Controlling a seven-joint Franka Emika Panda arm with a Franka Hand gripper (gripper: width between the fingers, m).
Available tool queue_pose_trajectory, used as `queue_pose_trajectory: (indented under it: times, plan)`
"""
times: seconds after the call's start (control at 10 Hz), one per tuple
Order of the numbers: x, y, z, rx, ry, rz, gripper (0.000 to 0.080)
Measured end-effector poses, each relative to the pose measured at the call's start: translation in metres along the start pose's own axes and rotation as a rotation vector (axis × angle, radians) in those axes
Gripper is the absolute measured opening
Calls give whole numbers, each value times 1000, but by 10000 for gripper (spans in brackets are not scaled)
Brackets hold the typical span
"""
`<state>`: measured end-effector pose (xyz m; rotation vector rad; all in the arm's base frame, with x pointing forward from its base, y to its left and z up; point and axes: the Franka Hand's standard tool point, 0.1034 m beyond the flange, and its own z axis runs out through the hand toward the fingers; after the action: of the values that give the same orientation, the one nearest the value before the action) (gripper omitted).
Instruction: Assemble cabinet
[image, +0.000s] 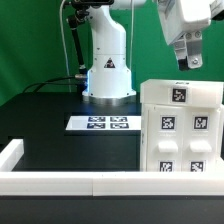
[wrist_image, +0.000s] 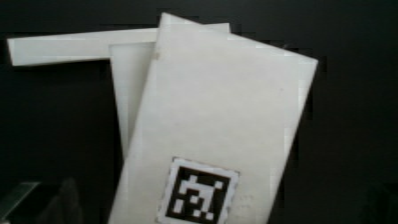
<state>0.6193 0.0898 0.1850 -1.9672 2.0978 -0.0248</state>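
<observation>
1. Exterior view: no brand name or readable writing shows. The markings include square black-and-white marker tags on the cabinet and blue-black tags on the marker board.
2. Exterior view: the cabinet is a white box body standing on the black table at the exterior view's right. One tag sits on its upper part and several more lie across its front face.
3. Exterior view: the gripper hangs in the air above the cabinet, well apart from its top edge. Its fingers point down with a wide gap between them and nothing in it, so it looks unclenched and empty.
4. Exterior view: the marker board lies flat near the robot base, and a low white border rail runs along the table's near edge.
5. Wrist view: a long white panel of the cabinet fills the frame, its long axis running slantwise, with one tag near one end. A second white piece pokes out from behind it, lying crosswise.
6. Wrist view: a dark fingertip shows dimly at the frame's edge. The finger spacing cannot be judged from here.
</observation>
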Motion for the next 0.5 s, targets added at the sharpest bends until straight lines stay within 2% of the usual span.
queue_pose_trajectory:
  times: [0.2,0.5]
  plan:
    - [0,0,1,-1,0,-55,797]
    - [-6,-5,-1,-20,31,-506,797]
